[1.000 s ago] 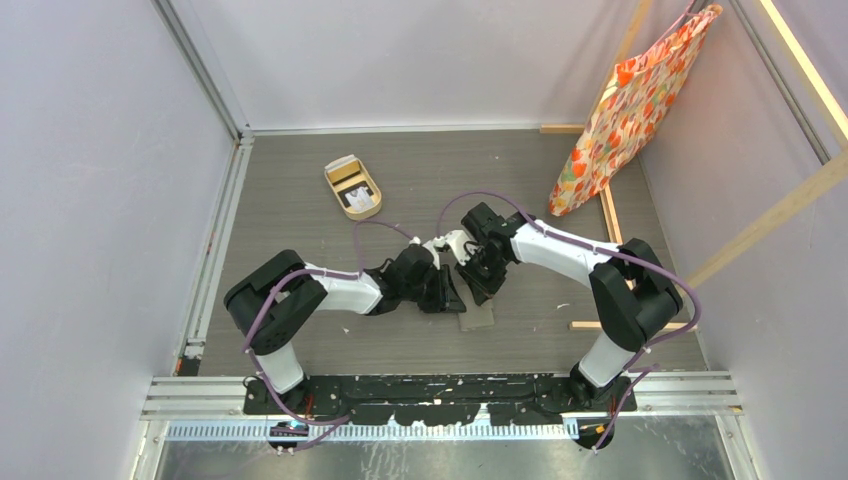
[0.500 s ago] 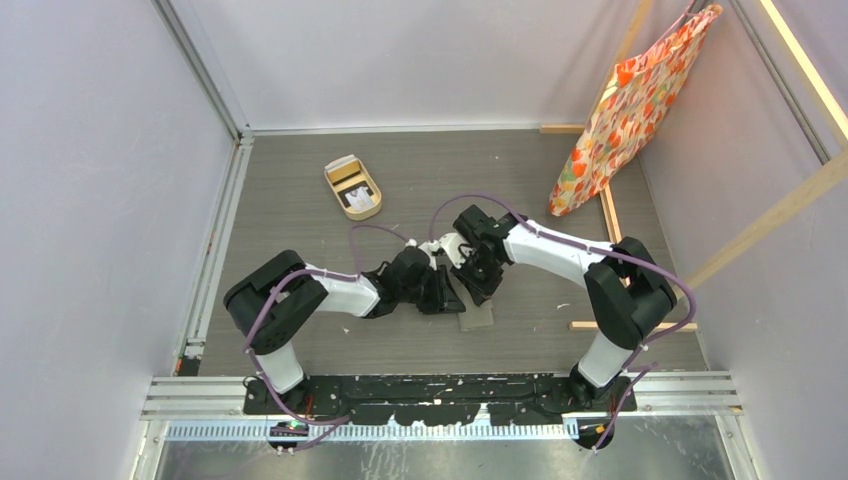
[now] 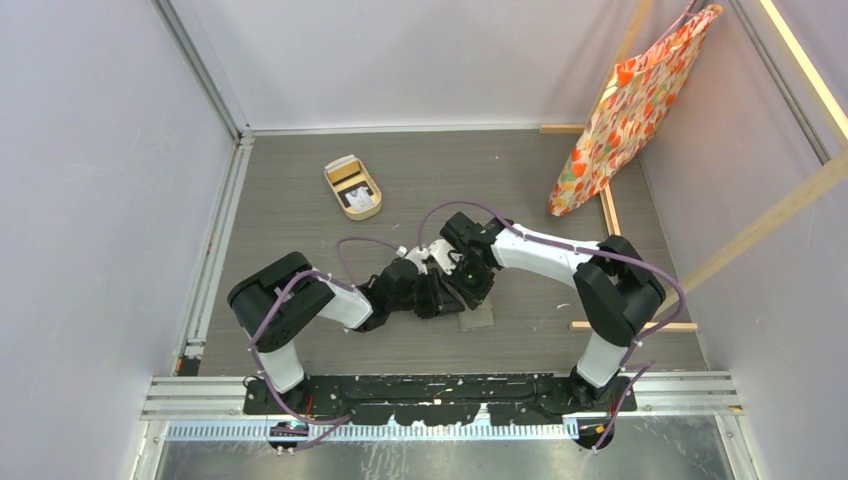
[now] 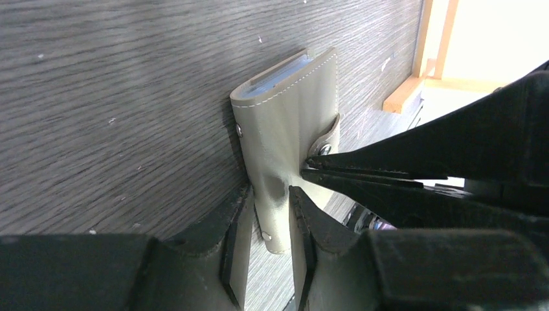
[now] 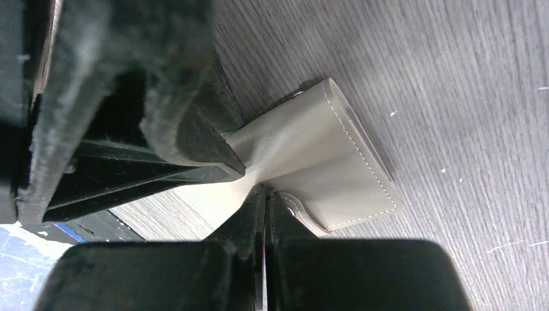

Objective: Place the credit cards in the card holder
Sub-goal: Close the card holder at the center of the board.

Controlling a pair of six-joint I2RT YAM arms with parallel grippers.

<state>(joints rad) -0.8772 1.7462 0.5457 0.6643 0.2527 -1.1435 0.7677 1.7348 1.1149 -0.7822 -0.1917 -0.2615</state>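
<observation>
Right wrist view: both sets of fingers are on the holder (image 5: 324, 149) at once. The left fingers (image 5: 215, 157) come in from the left and are clamped on its grey-brown cover, which puckers where they bite. The right fingers (image 5: 262, 217) rise from below, pressed flat together with no gap, tips against the cover right beside the tab (image 5: 305, 219). I can't tell whether they have any material pinched between them.

Left wrist view: same grip from the other side. One left finger sits on each face of the cover, with a dimple in the leather between them. The right fingers arrive from the right as a thin closed wedge, meeting the cover just under the snap. The holder lies flat on the counter (image 4: 116, 97), and pale bluish sleeves (image 4: 285, 70) show at its far end.

Top view: the two arms meet over the middle of the counter, with the holder peeking out just below the fingers on the near side. The tan tray (image 3: 334, 186) sits well apart, far left, with something pale inside, too small to name. A patterned bag (image 3: 625, 110) hangs at the far right.
</observation>
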